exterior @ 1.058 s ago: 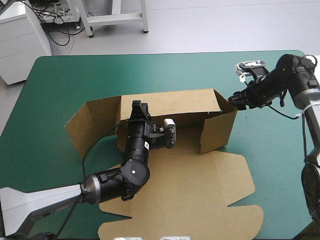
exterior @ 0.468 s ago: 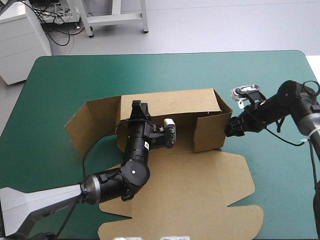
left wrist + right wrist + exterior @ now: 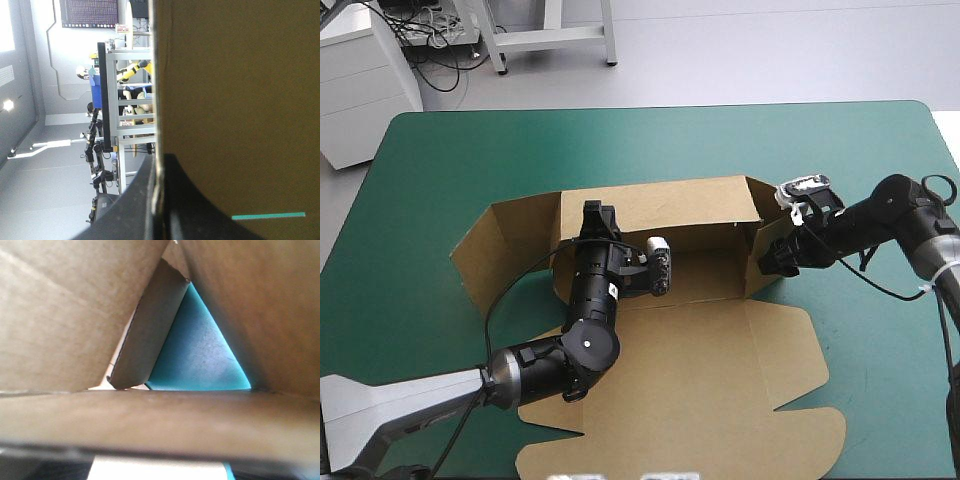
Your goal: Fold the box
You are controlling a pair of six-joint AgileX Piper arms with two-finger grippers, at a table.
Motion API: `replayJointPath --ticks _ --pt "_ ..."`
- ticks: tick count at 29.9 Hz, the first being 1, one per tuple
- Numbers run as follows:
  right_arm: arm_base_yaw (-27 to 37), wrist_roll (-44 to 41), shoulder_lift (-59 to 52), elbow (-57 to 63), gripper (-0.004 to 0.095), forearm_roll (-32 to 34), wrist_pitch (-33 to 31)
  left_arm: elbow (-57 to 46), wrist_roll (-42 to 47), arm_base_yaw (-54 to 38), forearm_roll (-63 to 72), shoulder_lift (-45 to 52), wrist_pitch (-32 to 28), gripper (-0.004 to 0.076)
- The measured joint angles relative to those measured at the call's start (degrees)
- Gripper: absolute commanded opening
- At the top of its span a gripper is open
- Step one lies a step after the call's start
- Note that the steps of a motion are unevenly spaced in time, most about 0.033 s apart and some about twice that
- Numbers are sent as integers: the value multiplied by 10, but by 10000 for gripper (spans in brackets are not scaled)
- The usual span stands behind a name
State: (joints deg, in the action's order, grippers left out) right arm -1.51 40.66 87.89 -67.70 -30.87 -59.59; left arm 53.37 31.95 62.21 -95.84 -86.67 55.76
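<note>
The left gripper (image 3: 594, 213) clamps the back wall (image 3: 670, 205) of the box (image 3: 700, 380). The right gripper (image 3: 775, 262), its grip impossible to tell, touches the side flap (image 3: 754, 262) toward the table's (image 3: 470, 160) right edge.

Box (image 3: 700, 360) on bench (image 3: 470, 150), centre; rear wall upright, lid flat nearside. Left fingers (image 3: 185, 215) astride rear wall, left part. Right arm (image 3: 860, 222) tip against right end wall, outside.

One box (image 3: 720, 380), a cut sheet of brown board with some walls raised, is seen. Two black robot grippers are counted: the left gripper (image 3: 593, 214) and the right gripper (image 3: 772, 262). One table (image 3: 470, 150) under a teal-green cover is shown.
</note>
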Motion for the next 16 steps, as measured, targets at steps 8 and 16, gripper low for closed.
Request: replayJointPath --ticks 8,16 --pt "0 -16 -8 1 630 -4 -9 0 0 0 0 0 0 -32" --pt "0 -50 -94 -15 630 -14 -19 0 0 0 0 0 0 -32"
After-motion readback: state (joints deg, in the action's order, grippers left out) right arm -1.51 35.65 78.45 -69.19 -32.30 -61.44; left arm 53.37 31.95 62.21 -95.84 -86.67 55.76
